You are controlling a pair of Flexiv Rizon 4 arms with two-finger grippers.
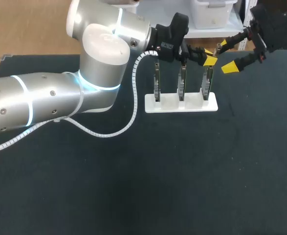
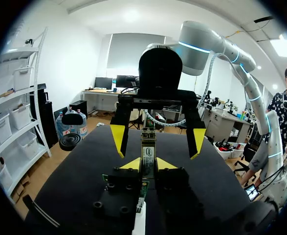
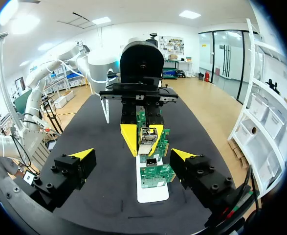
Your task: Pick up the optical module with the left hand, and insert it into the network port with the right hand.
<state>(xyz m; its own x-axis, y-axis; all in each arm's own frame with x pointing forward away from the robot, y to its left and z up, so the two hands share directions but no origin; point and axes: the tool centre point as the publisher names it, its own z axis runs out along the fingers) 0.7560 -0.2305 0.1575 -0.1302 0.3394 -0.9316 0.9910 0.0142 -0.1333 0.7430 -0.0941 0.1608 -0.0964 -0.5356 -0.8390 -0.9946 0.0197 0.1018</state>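
three boards are counted, stood upright in a row on one white base, upper middle of the head view. one module is there, pinched between the narrow-set fingers of the left gripper, over the rightmost board. it's barely made out in the head view, while both wrist views show it properly. the right gripper is spread wide with nothing held, facing the left one at upper right. the table's upper left is hidden by the left arm.

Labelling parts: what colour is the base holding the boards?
The base is white; the head view shows it best.
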